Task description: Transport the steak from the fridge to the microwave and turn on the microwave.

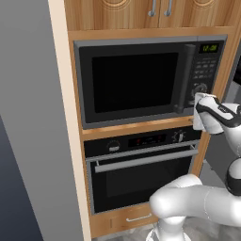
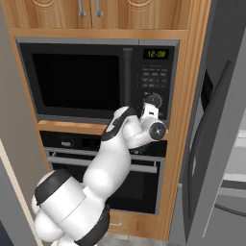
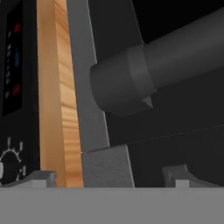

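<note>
A black microwave (image 1: 141, 80) sits built into a wooden cabinet (image 1: 75, 141), its glass door shut, above a black oven (image 1: 141, 169). The white arm's gripper (image 1: 201, 101) hovers with jaws spread wide at the lower end of the door's vertical handle (image 1: 187, 77), beside the round dial (image 2: 153, 101). A grey fridge (image 2: 216, 144) stands farther right.
</note>
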